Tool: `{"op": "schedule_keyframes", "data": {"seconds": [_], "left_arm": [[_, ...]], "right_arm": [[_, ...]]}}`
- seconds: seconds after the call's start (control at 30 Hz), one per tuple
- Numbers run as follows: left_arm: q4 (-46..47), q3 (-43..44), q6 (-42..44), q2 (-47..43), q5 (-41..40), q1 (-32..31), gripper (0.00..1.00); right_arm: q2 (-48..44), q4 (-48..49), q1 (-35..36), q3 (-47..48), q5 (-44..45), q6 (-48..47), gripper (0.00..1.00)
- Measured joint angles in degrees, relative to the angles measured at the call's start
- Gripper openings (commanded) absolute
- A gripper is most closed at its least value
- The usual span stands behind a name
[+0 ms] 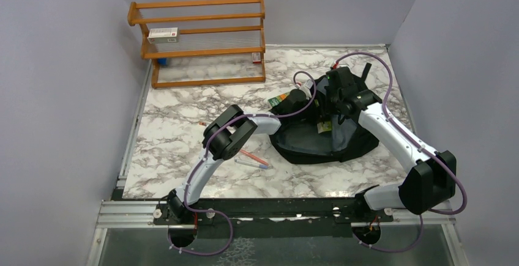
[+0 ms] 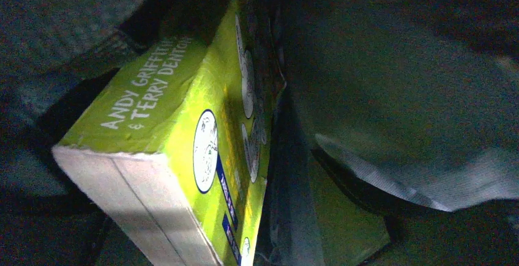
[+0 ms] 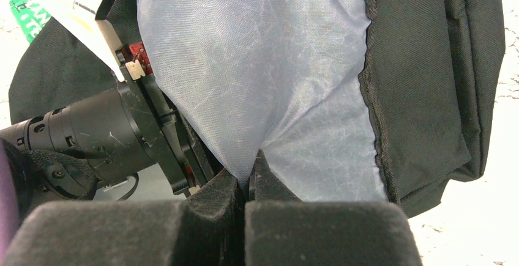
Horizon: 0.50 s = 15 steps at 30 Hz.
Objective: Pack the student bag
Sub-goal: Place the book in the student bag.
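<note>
So the bag sits on the right half of the table, and the step in hand looks like getting the book down inside it. The right gripper is clenched on the bag's pale lining, lifting it so the mouth gapes. That pinch looks thin, just a fold of fabric between the pads, so I wouldn't yank on it. The left gripper is at the mouth with the book. I honestly can't tell whether it's clamped on it or loose, since its own camera shows only the yellow-green cover and page edge up close in the dark, no fingers. From above, a corner of the book shows within the open mouth, so by my read it's already in. To do this well I'd slide the book down along its long side, aimed at the open hollow and not into the fold the right arm holds — that fabric is floppy and will probably bunch up and snag a corner. Hold the mouth high until the book is fully settled, then ease off. The pens lie on the table by the left arm's elbow, not packed yet.
</note>
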Motion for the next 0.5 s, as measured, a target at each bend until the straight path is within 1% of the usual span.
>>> {"op": "schedule_keyframes", "data": {"seconds": [0.07,0.13,0.33,0.5], "left_arm": [[-2.0,0.0,0.5,-0.7,-0.2,0.0,0.75],[-4.2,0.0,1.0,-1.3,-0.4,0.0,0.75],[-8.8,-1.1,1.9,-3.4,-1.0,0.2,0.72],[-11.2,-3.3,3.2,-5.7,-1.7,0.5,0.73]], "right_arm": [[-0.1,0.0,0.0,0.0,0.0,0.0,0.01],[-0.2,0.0,-0.1,0.0,0.0,0.0,0.01],[-0.2,0.2,-0.1,-0.2,0.0,0.0,0.01],[-0.2,0.2,-0.1,-0.3,0.2,0.0,0.01]]}}
